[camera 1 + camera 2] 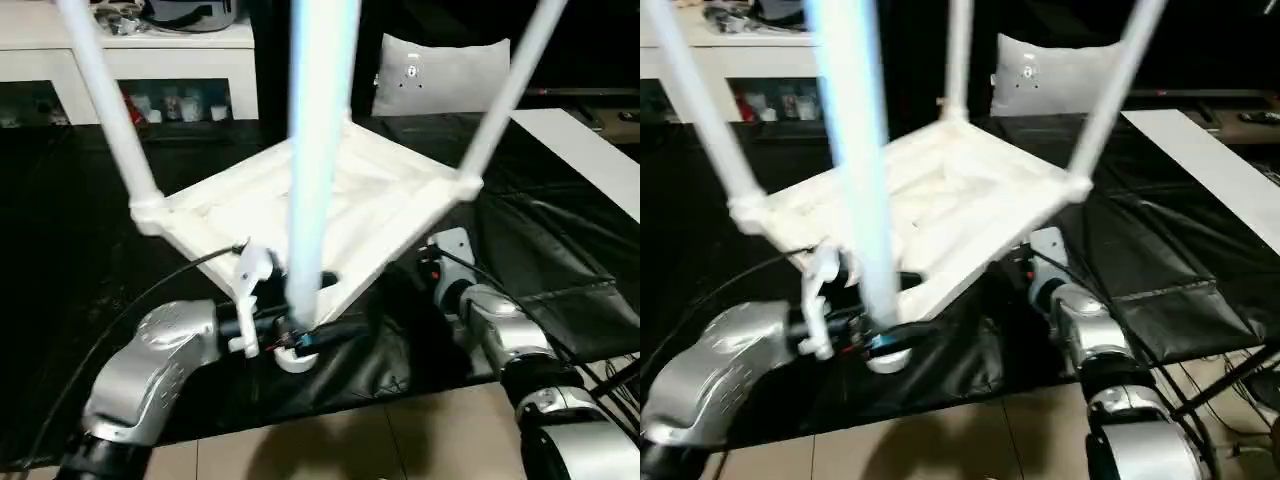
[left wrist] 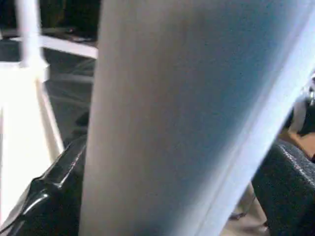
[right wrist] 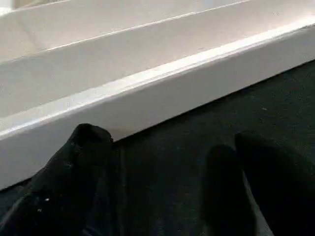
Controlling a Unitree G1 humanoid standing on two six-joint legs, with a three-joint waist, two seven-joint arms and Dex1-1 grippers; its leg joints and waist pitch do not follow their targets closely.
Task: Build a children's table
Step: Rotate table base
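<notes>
The children's table lies upside down on a black cloth, its white ribbed top [image 1: 345, 205] facing up. White legs stand in the corner sockets: one at the left [image 1: 110, 110], one at the right [image 1: 505, 100], one at the back [image 1: 958, 50] and the nearest one [image 1: 318, 150]. My left gripper [image 1: 300, 335] is open around the base of the nearest leg, just above its round socket [image 1: 295, 360]. In the left wrist view that leg [image 2: 162, 123] runs between the fingers [image 2: 49, 182]. My right gripper [image 3: 170, 147] is open low beside the top's right rim [image 3: 147, 93], over the cloth.
The black cloth [image 1: 80, 250] covers the work surface, and tan floor [image 1: 400, 430] shows at its near edge. A white cabinet [image 1: 150, 50] stands at the back left, a pale cushion [image 1: 440, 75] behind the table, a white board [image 1: 590, 150] at the right.
</notes>
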